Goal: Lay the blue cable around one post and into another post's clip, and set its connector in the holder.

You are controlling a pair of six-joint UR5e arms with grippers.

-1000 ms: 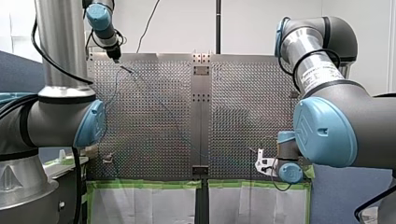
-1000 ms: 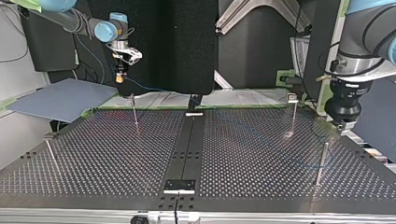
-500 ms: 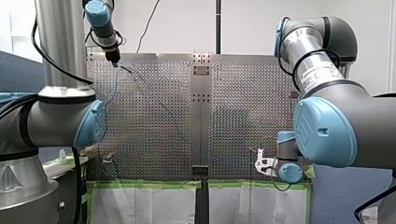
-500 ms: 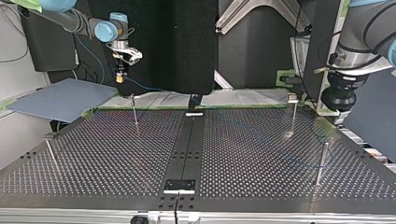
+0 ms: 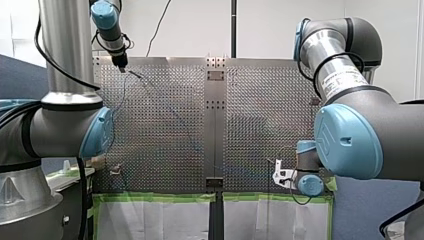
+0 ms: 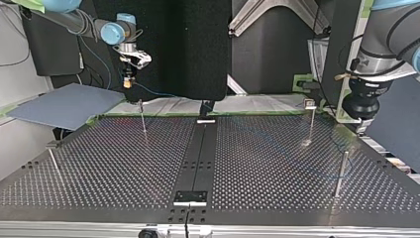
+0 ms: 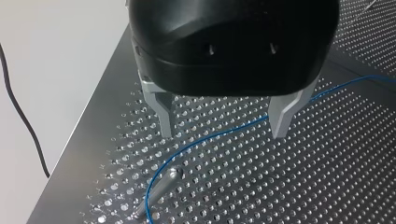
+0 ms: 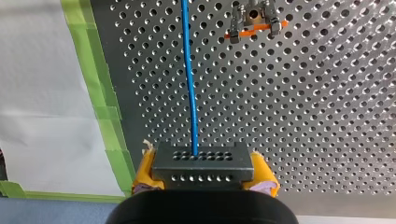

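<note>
The blue cable [image 8: 189, 79] runs straight out of the dark connector [image 8: 203, 161]; my right gripper [image 8: 203, 176] has its yellow pads [image 8: 145, 170] clamped on that connector, above the perforated table [image 8: 317, 121]. Farther along, the cable curves around a post [image 7: 159, 191] and passes beneath my left gripper [image 7: 223, 133]; its metal fingers [image 7: 163, 114] are wide apart, seemingly touching nothing.

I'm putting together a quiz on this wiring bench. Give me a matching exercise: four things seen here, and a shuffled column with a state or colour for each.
Things:
1. left gripper
2. right gripper
3. cable
4. tape

States or colours:
A. green
B. open
C. blue, curving beside a post
D. shut on the connector

Pairs: 1-B, 2-D, 3-C, 4-A.
</note>
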